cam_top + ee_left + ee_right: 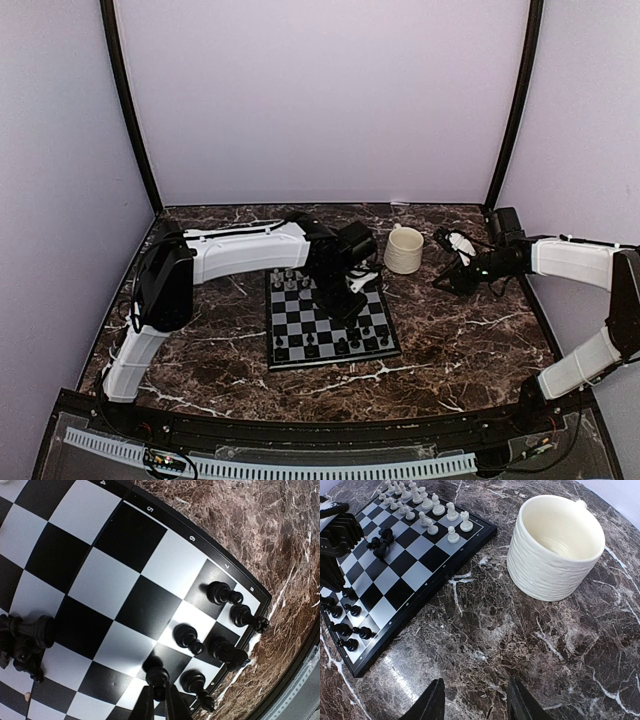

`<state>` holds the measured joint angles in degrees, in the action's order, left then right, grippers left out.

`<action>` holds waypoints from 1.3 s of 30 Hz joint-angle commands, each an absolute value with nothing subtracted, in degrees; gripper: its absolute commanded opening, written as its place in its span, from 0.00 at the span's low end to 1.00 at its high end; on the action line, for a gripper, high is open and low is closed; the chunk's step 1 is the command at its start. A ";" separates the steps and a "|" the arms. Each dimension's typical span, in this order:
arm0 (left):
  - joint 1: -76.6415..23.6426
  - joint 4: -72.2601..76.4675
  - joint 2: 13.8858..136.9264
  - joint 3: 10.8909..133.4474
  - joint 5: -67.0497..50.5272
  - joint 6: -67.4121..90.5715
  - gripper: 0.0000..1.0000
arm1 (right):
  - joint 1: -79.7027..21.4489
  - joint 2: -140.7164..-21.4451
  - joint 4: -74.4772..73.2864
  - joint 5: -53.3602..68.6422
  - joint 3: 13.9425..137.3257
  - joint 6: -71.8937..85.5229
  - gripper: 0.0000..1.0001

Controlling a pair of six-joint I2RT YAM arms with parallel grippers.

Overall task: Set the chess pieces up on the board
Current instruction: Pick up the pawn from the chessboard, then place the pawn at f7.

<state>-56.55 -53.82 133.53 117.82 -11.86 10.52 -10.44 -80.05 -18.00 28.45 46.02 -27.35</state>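
Note:
The board (290,325) lies mid-table, in front of the left arm. My left gripper (159,694) is shut on a black pawn (157,677) just over a square near the board's corner; whether the pawn touches the square I cannot tell. Several black pieces (225,650) stand in that corner, and a small heap of black pieces (25,640) lies toppled on the board (100,545). White pieces (427,510) stand in two rows along the far edge of the board (415,575). My right gripper (476,697) hangs open over bare marble, right of the board.
A cream mug (555,545) stands on the marble tabletop beyond the board's right corner, close to the right gripper (447,280). The left arm (240,250) reaches across the board's far side. Walls enclose the table on three sides.

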 commanded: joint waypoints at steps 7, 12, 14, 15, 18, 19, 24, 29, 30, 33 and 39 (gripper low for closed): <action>-57.08 -53.95 132.77 117.83 -14.15 10.19 0.09 | -10.22 -79.85 -17.49 28.39 45.53 -27.69 0.43; -57.04 -53.26 133.04 117.82 -13.91 10.20 0.10 | -10.20 -79.63 -17.49 28.30 45.44 -27.69 0.43; -57.04 -53.07 133.17 117.86 -13.96 10.20 0.10 | -10.20 -79.56 -17.49 28.37 45.43 -27.73 0.43; -57.04 -53.04 133.21 117.90 -13.97 10.20 0.10 | -10.20 -79.53 -17.49 28.36 45.39 -27.69 0.43; -57.04 -53.15 133.76 118.01 -14.48 10.24 0.10 | -10.20 -79.52 -17.47 28.24 45.35 -27.69 0.43; -57.04 -53.21 133.81 118.03 -14.50 10.22 0.10 | -10.20 -79.54 -17.48 28.25 45.35 -27.69 0.43; -57.04 -53.35 134.28 118.04 -14.63 10.03 0.10 | -10.20 -79.53 -17.49 28.21 45.35 -27.70 0.43; -57.04 -53.33 134.68 118.35 -15.09 10.02 0.12 | -10.21 -79.63 -17.41 28.26 45.35 -27.78 0.43; -57.04 -53.38 134.81 118.42 -15.10 10.02 0.13 | -10.20 -79.63 -17.47 28.22 45.35 -27.77 0.43; -57.04 -53.70 134.83 118.68 -15.07 10.02 0.15 | -10.14 -79.63 -17.40 28.28 45.35 -27.79 0.43; -57.06 -54.63 134.84 119.29 -14.35 9.78 0.24 | -10.20 -79.72 -17.46 28.39 45.44 -27.77 0.43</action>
<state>-56.80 -52.86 134.98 117.84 -14.35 10.44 -10.44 -80.05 -18.02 28.42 46.02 -27.38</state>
